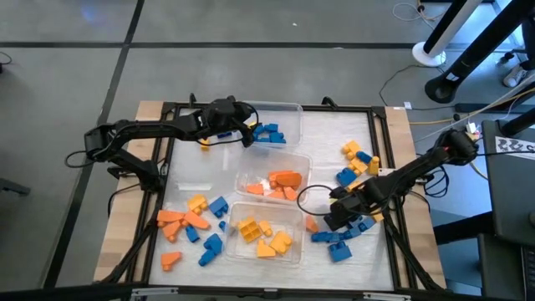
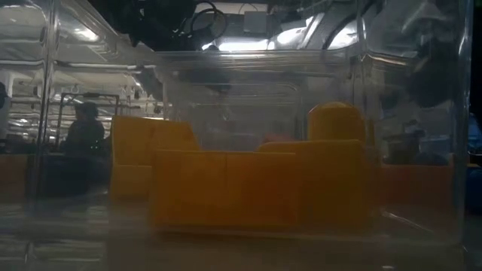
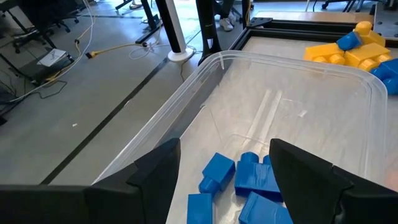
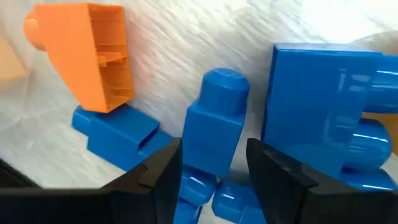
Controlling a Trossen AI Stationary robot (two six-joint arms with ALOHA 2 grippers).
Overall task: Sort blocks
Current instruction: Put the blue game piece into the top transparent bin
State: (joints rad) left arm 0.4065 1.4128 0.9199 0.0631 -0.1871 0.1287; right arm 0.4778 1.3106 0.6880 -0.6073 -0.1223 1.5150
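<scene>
Blue, orange and yellow blocks lie loose on the table, with others sorted by colour into three clear tubs. My left gripper (image 1: 249,134) (image 3: 224,180) hangs open and empty over the far tub (image 1: 288,109), above the blue blocks (image 3: 249,180) on its floor. My right gripper (image 1: 334,221) (image 4: 214,180) is low at the table's near right, open. Its fingers stand on either side of a blue block (image 4: 214,137) lying among other blue blocks (image 4: 323,106). An orange wedge (image 4: 93,56) rests on a blue brick (image 4: 115,134) beside it. My right gripper straddles the blue block's lower half (image 4: 208,165) and comes down at it on a slant. A thin gap shows at one finger (image 4: 280,180). Whether the other finger (image 4: 161,180) touches the block, I cannot tell. The block lies on the table.
The middle tub (image 1: 251,176) holds orange blocks and the near tub (image 1: 294,209) (image 2: 422,150) holds yellow blocks (image 2: 256,181). Loose piles sit at near left (image 1: 192,226) and far right (image 1: 359,163). A black frame (image 1: 380,142) rims the mat. A cable loop (image 1: 309,199) hangs at my right gripper.
</scene>
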